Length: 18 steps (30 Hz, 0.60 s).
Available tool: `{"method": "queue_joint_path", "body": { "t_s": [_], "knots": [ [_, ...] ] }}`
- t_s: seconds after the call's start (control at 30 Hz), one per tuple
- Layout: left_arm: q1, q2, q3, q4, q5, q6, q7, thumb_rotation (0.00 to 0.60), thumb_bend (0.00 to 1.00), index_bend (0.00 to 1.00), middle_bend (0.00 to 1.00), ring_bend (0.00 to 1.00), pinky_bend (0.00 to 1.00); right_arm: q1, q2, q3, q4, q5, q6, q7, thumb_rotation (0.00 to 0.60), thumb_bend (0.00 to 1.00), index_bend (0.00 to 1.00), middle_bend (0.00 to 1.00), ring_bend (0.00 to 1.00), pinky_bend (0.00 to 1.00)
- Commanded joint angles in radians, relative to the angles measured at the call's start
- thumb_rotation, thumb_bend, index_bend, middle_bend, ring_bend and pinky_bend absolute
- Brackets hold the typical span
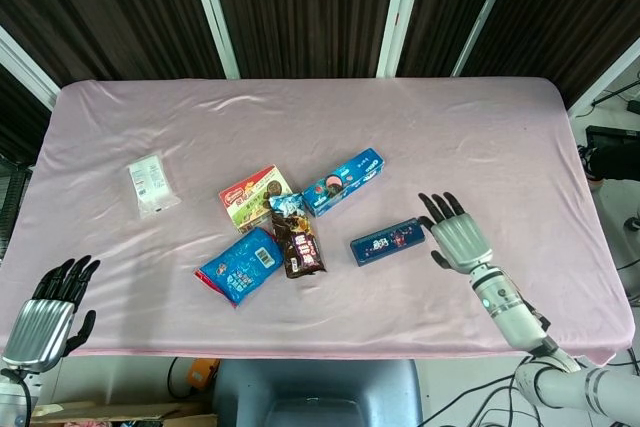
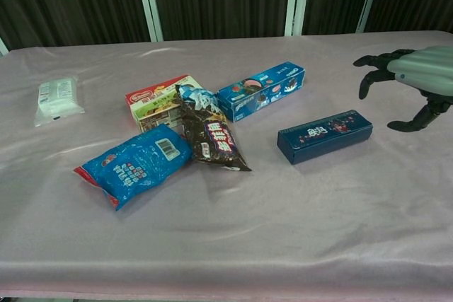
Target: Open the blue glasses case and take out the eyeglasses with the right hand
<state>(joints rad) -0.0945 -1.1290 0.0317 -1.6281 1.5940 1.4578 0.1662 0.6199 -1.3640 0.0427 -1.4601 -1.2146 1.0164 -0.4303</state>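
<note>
Long dark-blue rectangular glasses case lies closed on the pink tablecloth. Right hand hovers beside it, fingers spread, empty. Opening and eyeglass removal outstanding.

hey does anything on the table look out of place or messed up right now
Nothing looks spilled or damaged. The dark blue rectangular glasses case lies closed and askew, apart from the raised right hand. A dark brown snack bag overlaps the red and green box in a loose pile.
</note>
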Motion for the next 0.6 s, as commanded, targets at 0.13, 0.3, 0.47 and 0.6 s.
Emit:
{"method": "queue_joint_path", "body": {
  "t_s": [0.13, 0.3, 0.47, 0.6],
  "knots": [
    [-0.002, 0.0, -0.004, 0.0, -0.009, -0.004, 0.0, 0.6, 0.46, 0.0, 0.05, 0.05, 0.14, 0.044, -0.063, 0.025, 0.043, 0.056, -0.059, -0.085, 0.6, 0.44, 0.43, 0.0, 0.0, 0.0],
    [-0.002, 0.002, -0.006, 0.001, -0.012, -0.003, -0.005, 0.6, 0.46, 0.0, 0.05, 0.05, 0.14, 0.056, -0.072, 0.024, 0.05, 0.086, -0.084, -0.127, 0.6, 0.44, 0.44, 0.0, 0.0, 0.0],
    [-0.004, 0.002, -0.004, 0.001, -0.01, -0.006, -0.004, 0.6, 0.46, 0.0, 0.05, 0.05, 0.14, 0.065, -0.078, 0.026, 0.056, 0.111, -0.098, -0.154, 0.6, 0.44, 0.46, 0.0, 0.0, 0.0],
    [-0.004, 0.001, -0.004, 0.001, -0.011, -0.006, -0.002, 0.6, 0.46, 0.0, 0.05, 0.05, 0.14, 0.075, -0.087, 0.031, 0.058, 0.13, -0.106, -0.17, 0.6, 0.44, 0.46, 0.0, 0.0, 0.0]
  ]
}}
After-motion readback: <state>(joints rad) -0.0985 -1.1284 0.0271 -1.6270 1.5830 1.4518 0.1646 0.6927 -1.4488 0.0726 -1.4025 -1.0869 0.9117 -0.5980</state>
